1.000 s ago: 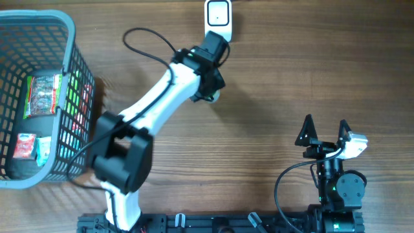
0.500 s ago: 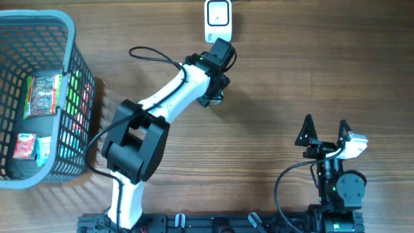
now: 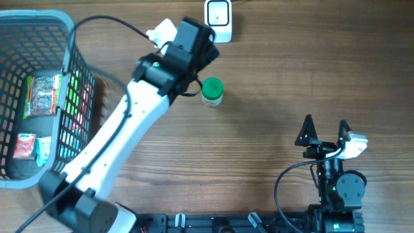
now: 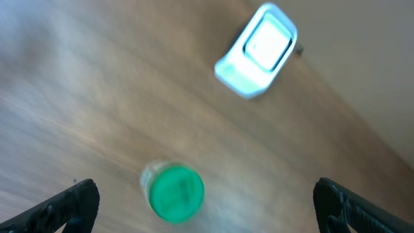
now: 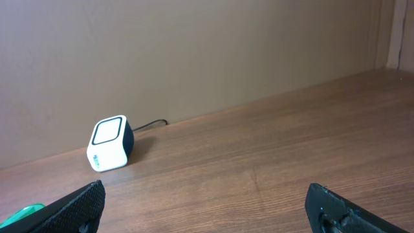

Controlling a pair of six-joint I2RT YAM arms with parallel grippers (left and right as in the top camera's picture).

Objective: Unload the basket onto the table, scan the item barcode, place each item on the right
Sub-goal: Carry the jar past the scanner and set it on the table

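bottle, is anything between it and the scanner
Nothing visible does. The left wrist view shows only bare table between the bottle and the scanner.

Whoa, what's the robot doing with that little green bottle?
It's meant to scan a barcode. The green-capped bottle stands alone on the table, near the white scanner. The left gripper hovers open above it, holding nothing. The right gripper sits open off to the side. Packets lie in the basket.
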